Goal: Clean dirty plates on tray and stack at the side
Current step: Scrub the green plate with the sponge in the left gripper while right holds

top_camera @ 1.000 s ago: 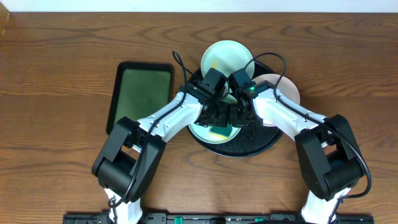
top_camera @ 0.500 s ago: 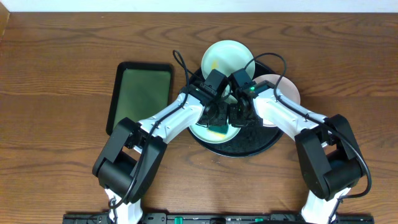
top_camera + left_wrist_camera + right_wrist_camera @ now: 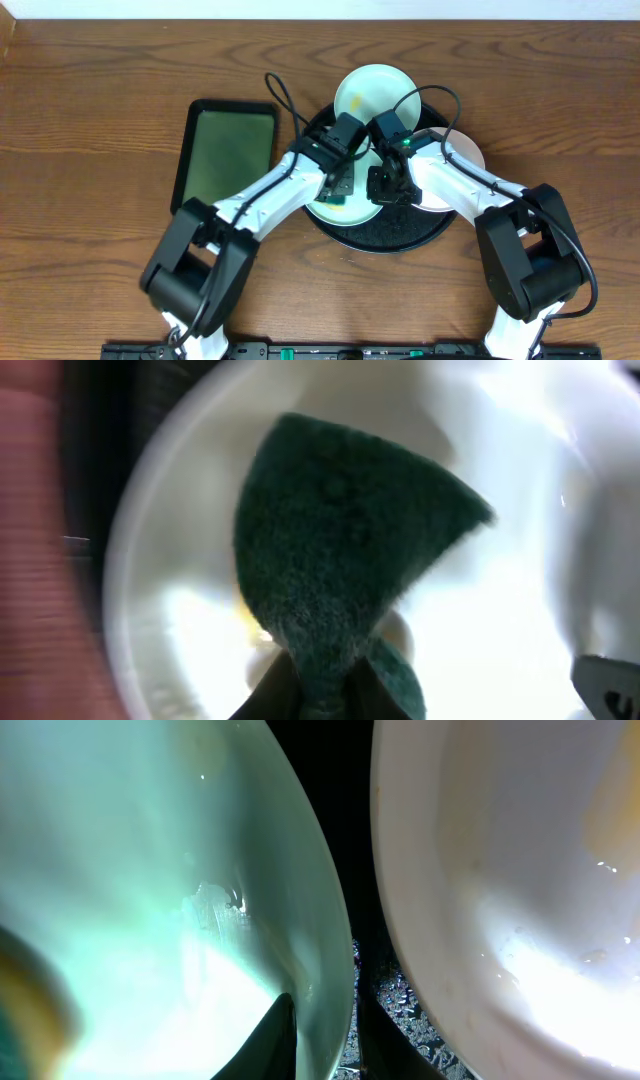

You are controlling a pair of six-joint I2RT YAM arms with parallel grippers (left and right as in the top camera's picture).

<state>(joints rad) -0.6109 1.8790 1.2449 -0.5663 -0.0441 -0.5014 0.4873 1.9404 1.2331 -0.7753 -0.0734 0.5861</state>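
Observation:
A black tray (image 3: 400,232) holds a mint plate (image 3: 322,212) at its front left. My left gripper (image 3: 338,190) is shut on a green sponge (image 3: 350,540) and presses it onto this plate's pale inside (image 3: 180,630). My right gripper (image 3: 385,190) is shut on the right rim of the same mint plate (image 3: 150,870), one finger inside and one outside (image 3: 325,1035). A white plate (image 3: 455,160) with a yellowish smear lies at the tray's right and fills the right of the right wrist view (image 3: 520,870). A second mint plate (image 3: 372,90) with a yellow smear leans on the tray's far rim.
A rectangular dark green tray (image 3: 225,150) lies left of the black tray. Wet black tray floor (image 3: 385,990) shows between the two plates. Brown wood tabletop (image 3: 90,120) surrounds everything. Cables loop above both wrists.
My left gripper has slid the sponge from the plate's near side toward its far side. The far mint plate has shifted slightly right. The right gripper keeps its hold.

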